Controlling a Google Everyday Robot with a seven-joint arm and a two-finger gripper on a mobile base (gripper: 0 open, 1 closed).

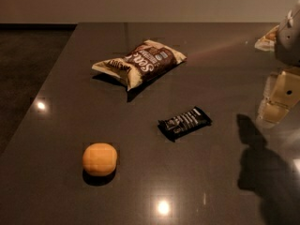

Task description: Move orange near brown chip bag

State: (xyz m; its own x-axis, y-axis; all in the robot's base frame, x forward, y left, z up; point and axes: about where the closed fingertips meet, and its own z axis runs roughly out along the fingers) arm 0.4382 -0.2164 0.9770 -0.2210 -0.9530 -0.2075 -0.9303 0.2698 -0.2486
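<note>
The orange (99, 159) is small, round and slightly flattened, and sits on the dark table (61, 93) at the front left. The brown chip bag (140, 62) is crinkly brown and cream with white lettering, and lies on its side near the table's middle back. The orange lies well apart from the bag, towards the front. My gripper (280, 100) shows as a cream-coloured part at the right edge, held above the table, far to the right of the orange and the bag. It holds nothing that I can see.
A small black candy bar wrapper (184, 123) lies between the orange and my gripper. My gripper's other finger shows at the far right back edge. The arm's shadow (262, 168) falls on the front right. The table's left edge runs diagonally beside the dark floor.
</note>
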